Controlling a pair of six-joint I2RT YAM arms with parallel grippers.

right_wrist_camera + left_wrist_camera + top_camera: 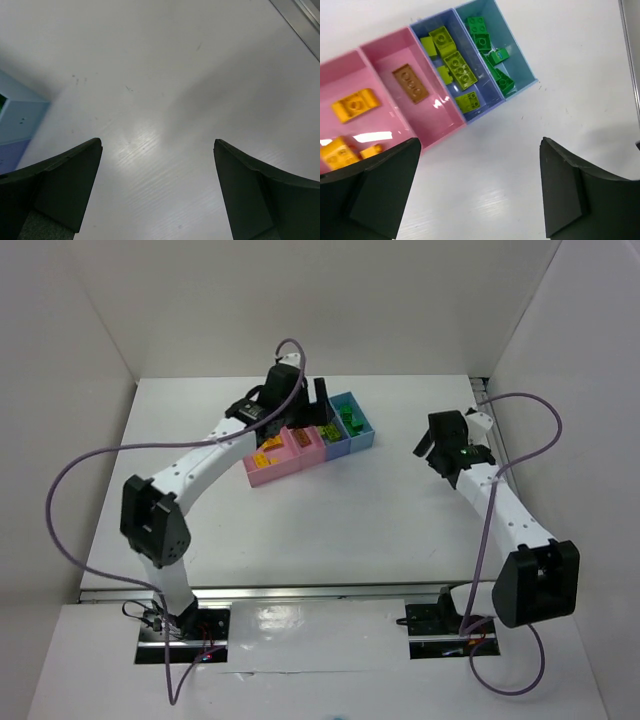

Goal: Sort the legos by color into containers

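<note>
Though unclear overhead, one brown lego (410, 83).

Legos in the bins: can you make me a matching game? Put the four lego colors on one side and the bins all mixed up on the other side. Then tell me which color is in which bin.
Legos
1. orange-yellow legos
2. brown lego
3. lime green legos
4. dark green legos

Bins
A. darker blue bin
B. light blue bin, at one end of the row
C. end pink bin, at the other end of the row
D. middle pink bin, next to the darker blue one

Right pairs: 1-C, 2-D, 3-A, 4-B.
</note>
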